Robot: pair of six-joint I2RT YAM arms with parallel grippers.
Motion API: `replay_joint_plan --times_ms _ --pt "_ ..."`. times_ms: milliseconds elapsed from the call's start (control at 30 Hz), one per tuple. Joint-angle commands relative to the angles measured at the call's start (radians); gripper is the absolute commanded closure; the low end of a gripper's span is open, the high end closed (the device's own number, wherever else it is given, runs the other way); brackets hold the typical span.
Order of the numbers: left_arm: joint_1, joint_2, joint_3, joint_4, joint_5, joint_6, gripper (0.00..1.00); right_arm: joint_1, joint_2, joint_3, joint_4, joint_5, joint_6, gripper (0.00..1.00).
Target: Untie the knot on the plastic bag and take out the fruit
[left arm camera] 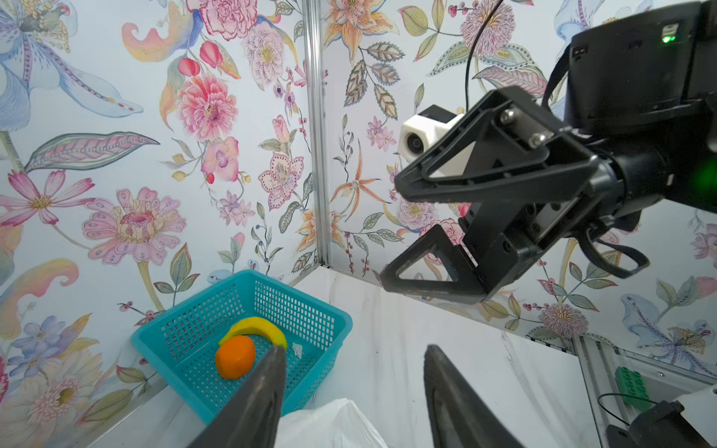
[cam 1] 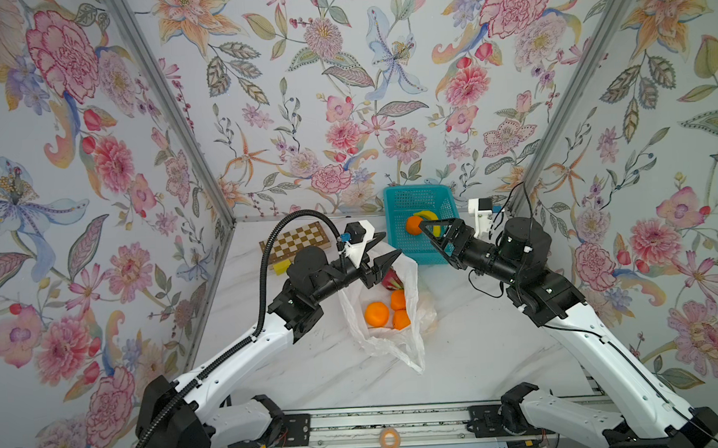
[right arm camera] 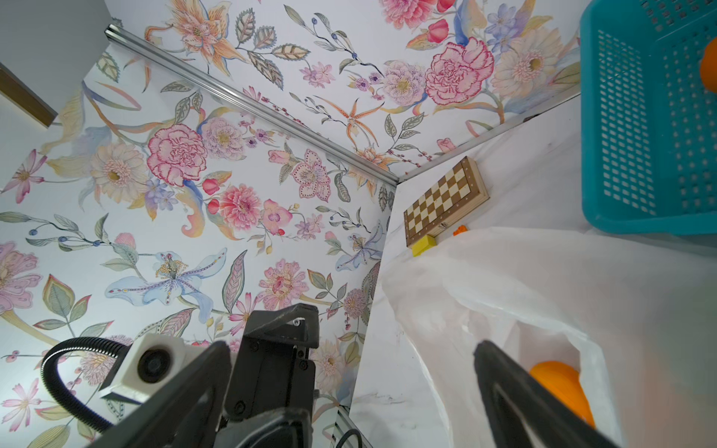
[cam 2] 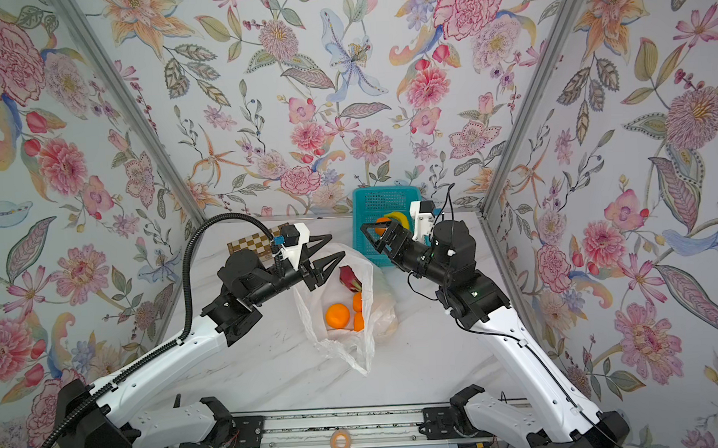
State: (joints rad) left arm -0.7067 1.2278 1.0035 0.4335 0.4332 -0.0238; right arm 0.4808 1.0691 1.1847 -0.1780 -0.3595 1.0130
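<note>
Left gripper (cam 1: 392, 243), jaws apart and empty, poised above the far end of the open-mouthed plastic bag (cam 1: 396, 348), dragon fruit (cam 1: 391, 278) just beneath, oranges (cam 1: 377, 314) farther along the bag's length toward the robot; right gripper (left arm camera: 390, 232), spread wide and empty, off over the basket (cam 1: 398, 206)

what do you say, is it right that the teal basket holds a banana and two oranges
Not quite. The teal basket holds a banana and only one orange, not two. The left wrist view looks straight into the basket and shows this.
</note>
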Motion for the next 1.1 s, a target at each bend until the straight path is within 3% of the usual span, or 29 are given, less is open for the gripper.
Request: replay_joint_plan --times_ms 0,167,300,467,633,867,1067 --pt "0.011 0.021 0.047 -0.061 -0.047 0.016 0.42 -0.004 0.008 0.031 -0.091 0.05 0.006 0.01" --pt "0.0 0.005 0.059 -0.412 -0.057 0.085 0.39 -0.005 -0.033 -0.019 -0.141 0.094 -0.016 0.01" --pt "-0.012 -0.038 -0.013 -0.587 -0.072 0.145 0.38 -0.005 -0.06 -0.072 -0.19 0.118 -0.037 0.01" --pt "-0.023 0.044 0.019 -0.773 -0.146 0.153 0.38 -0.003 -0.052 -0.098 -0.193 0.116 -0.037 0.01" --pt "-0.037 0.199 0.109 -0.873 -0.249 0.114 0.41 0.001 -0.025 -0.092 -0.193 0.109 -0.037 0.01" --pt "-0.036 0.427 0.214 -0.872 -0.382 0.119 0.41 0.01 -0.024 -0.091 -0.194 0.129 -0.034 0.01" --pt "-0.007 0.63 0.327 -0.854 -0.396 0.172 0.34 0.016 -0.029 -0.09 -0.197 0.135 -0.031 0.01"
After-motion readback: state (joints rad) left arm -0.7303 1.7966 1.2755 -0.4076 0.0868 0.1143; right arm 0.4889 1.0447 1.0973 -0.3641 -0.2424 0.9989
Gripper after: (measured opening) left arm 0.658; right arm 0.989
